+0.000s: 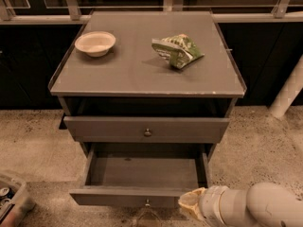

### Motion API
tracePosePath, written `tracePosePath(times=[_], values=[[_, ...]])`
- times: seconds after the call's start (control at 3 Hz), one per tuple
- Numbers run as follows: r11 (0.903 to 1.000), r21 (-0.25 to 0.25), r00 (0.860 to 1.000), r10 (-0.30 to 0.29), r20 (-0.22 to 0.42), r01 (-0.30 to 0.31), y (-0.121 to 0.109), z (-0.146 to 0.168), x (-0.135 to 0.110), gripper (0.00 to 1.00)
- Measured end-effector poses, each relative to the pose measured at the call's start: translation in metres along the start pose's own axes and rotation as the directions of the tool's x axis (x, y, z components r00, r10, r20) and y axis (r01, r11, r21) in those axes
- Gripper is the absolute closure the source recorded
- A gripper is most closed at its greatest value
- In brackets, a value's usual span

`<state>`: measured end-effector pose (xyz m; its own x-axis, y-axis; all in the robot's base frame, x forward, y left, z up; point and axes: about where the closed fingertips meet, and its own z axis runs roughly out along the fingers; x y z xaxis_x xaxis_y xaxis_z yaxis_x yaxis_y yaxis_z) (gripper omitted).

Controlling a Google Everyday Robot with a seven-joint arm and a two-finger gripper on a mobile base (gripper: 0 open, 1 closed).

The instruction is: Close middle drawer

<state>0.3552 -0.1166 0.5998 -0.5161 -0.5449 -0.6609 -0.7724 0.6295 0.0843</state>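
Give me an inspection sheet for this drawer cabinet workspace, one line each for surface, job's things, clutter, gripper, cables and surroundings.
Surface: grey cabinet top, flat, carrying two items.
Job's things: middle drawer pulled far out, round knob at the centre of its front; top drawer above it slightly out.
Clutter: pale bowl at the back left of the top; crumpled green snack bag at the back right.
Gripper: gripper low, at the right end of the middle drawer's front; contact cannot be told.
Cables: nothing seen.
Surroundings: speckled floor; bin at lower left; white post at right.
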Motion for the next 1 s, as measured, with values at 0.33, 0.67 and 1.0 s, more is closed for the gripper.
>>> tracePosePath(times=[0.33,0.67,1.0], values=[[0.9993,-0.007,0.999,0.038,0.012,-0.038,-0.007,0.031,0.018,1.0],[0.9969,-0.015,0.997,0.077,0.001,-0.077,-0.01,0.06,0.039,1.0],[0.9903,-0.056,0.992,0.127,-0.002,-0.127,-0.008,0.093,0.064,1.0]])
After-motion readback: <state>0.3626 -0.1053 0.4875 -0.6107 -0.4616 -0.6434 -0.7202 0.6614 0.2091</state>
